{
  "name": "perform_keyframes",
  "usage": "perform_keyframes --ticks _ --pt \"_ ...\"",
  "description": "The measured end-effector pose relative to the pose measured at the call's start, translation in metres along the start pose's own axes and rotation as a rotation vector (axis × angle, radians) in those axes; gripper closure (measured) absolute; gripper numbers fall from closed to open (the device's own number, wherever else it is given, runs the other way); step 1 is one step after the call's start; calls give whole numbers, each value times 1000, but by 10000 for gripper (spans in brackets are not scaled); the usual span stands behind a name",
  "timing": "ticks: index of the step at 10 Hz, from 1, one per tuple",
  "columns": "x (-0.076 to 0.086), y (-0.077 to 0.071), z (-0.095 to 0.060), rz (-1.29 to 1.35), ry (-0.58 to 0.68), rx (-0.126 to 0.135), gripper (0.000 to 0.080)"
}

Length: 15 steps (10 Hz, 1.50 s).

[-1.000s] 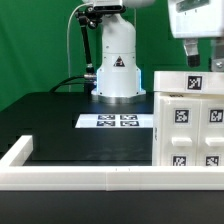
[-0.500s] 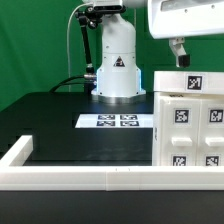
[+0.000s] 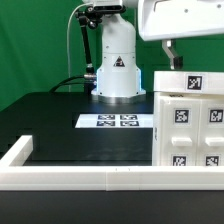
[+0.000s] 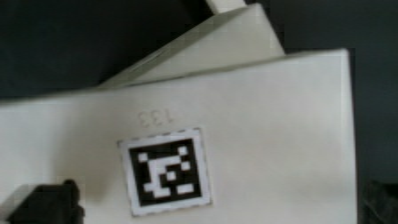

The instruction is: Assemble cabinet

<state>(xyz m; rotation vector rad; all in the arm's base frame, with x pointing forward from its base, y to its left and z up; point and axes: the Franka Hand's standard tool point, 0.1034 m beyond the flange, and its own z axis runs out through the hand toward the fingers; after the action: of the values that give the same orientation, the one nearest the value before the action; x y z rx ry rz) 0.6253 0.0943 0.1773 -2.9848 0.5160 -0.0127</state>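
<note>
The cabinet (image 3: 190, 125) is the big white block with black-and-white tags, standing at the exterior view's right against the front rim. My gripper (image 3: 174, 58) hangs just above its top, apart from it. Only one dark finger (image 3: 172, 52) shows there under the white hand. In the wrist view the cabinet's top face (image 4: 267, 110) with one tag (image 4: 169, 170) fills the picture. My gripper (image 4: 214, 205) is open and empty there, with one dark fingertip (image 4: 45, 205) at each side of the frame, wide apart.
The marker board (image 3: 120, 121) lies flat on the black table in front of the white robot base (image 3: 117, 60). A long low white rim (image 3: 80, 178) frames the table at the front and the exterior view's left.
My hand has turned almost in place over the cabinet's top and looks larger in the picture. The cabinet has not moved.
</note>
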Motion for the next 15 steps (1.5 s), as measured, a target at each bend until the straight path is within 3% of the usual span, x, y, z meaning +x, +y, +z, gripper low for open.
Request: perform_keyframes --ticks 5,9,13,15 --pt "1 0 -1 -351 3 -8 3" --pt "1 5 4 -862 14 -51 3" --pt "1 7 5 -1159 -7 -104 3" --pt "1 9 7 -1268 -16 -113 3"
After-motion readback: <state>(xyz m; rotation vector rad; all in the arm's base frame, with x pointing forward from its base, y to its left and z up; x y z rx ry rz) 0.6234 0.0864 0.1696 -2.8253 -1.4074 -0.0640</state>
